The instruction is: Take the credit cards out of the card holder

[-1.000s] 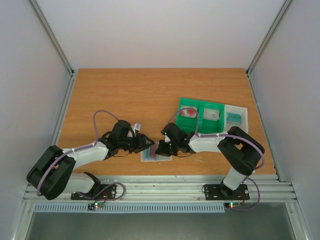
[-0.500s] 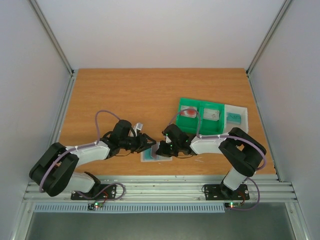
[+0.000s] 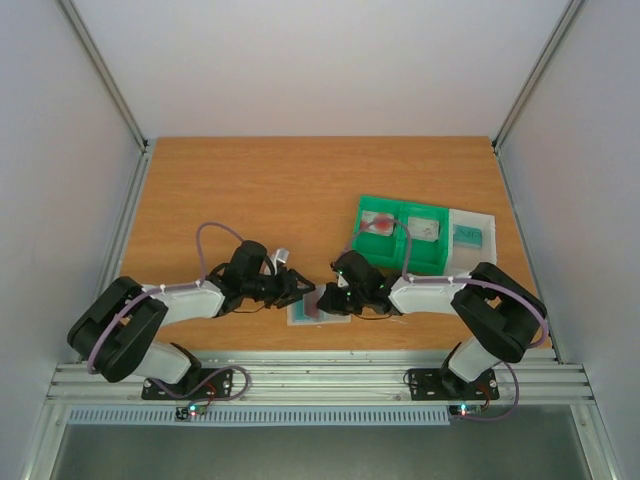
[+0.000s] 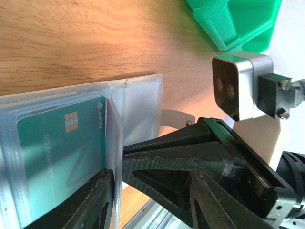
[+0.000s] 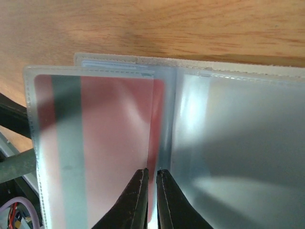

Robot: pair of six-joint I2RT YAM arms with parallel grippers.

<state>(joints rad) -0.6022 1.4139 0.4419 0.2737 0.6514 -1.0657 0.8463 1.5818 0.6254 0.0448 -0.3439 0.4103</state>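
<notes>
The card holder (image 3: pixel 318 309) lies flat near the table's front edge, between both grippers. In the left wrist view the holder (image 4: pixel 138 102) has a teal card (image 4: pixel 57 152) in one pocket. In the right wrist view the holder (image 5: pixel 238 138) has a dark red card (image 5: pixel 114 143) whose edge pokes out of the pocket's side. My right gripper (image 5: pixel 151 175) is open to a thin gap on that edge; it also shows from above (image 3: pixel 330 298). My left gripper (image 4: pixel 151 183) is open, one finger (image 4: pixel 93 202) above the holder, and shows from above (image 3: pixel 302 291).
A green compartment tray (image 3: pixel 400 250) stands behind the right arm, holding a white card with red marks (image 3: pixel 378 226) and a greyish card (image 3: pixel 428 229). A clear box (image 3: pixel 470 236) with a teal card is to its right. The table's front edge is close.
Both grippers and the card holder have shifted slightly to the right. The right gripper has begun to open at the holder's edge.
</notes>
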